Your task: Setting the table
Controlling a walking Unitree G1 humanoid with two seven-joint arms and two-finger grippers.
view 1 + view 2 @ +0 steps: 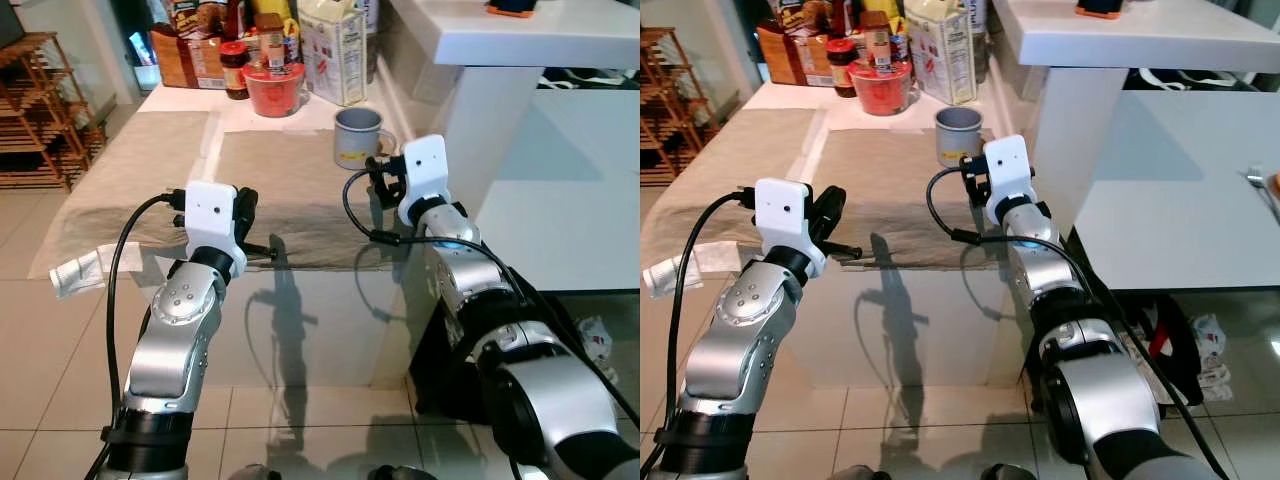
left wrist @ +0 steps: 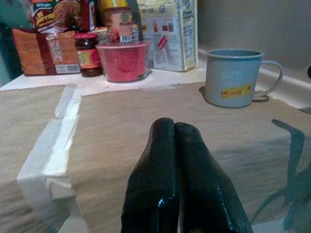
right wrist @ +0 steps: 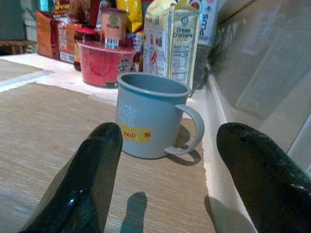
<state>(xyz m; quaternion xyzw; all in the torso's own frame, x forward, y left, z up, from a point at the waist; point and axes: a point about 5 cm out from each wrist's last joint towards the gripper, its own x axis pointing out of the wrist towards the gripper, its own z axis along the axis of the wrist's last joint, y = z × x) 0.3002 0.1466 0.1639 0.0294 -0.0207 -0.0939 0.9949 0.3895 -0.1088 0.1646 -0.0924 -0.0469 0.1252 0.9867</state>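
Observation:
A grey-blue mug [image 1: 357, 136] with a yellow price sticker stands upright on a beige placemat [image 1: 280, 190], its handle toward the right wall. My right gripper [image 3: 170, 160] is open just in front of the mug [image 3: 150, 114], fingers spread wider than it and not touching it. My left gripper [image 2: 176, 145] is shut and empty, held over the near edge of the same placemat [image 2: 121, 131], well left of the mug [image 2: 234, 76].
A red bowl [image 1: 272, 88], jars, a cracker box [image 1: 333, 50] and snack packs crowd the table's far end. A second placemat [image 1: 130, 170] lies left. A white counter [image 1: 520, 40] and its pillar stand close on the right. A wooden rack [image 1: 35, 110] is at far left.

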